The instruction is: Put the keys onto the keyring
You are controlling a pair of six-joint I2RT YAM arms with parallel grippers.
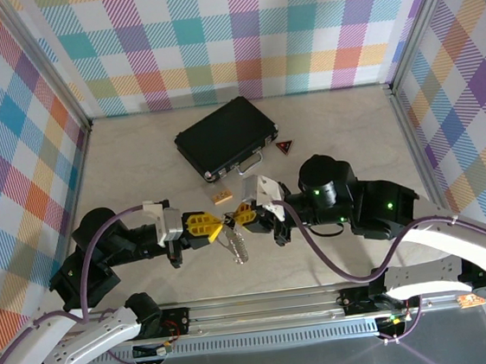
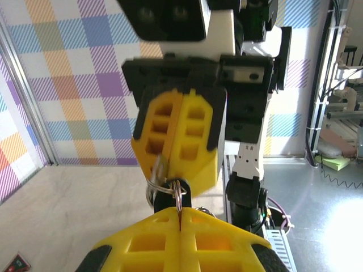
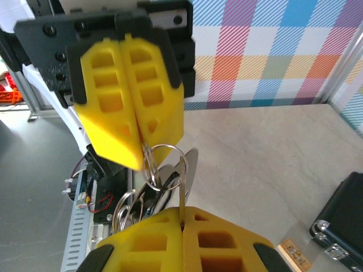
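**Both grippers closed tip to tip on the key bunch**

From above, the bunch is a small blur. I can make out the keys [image 1: 238, 248] hanging just below centre of the frame, but not how many there are.

In the left wrist view, the left gripper [image 2: 179, 211] is closed, pinching the thin keyring [image 2: 182, 195] at its seam. A dark key head sits beside it.

The right gripper [image 3: 181, 218] is also closed, on a thin silver strip seen edge-on. It looks like a key, though I cannot be sure. Its lower part is hidden between the fingertips.

Both arms fold in from the lower corners, forearms level, held above the surface [image 1: 136, 158].
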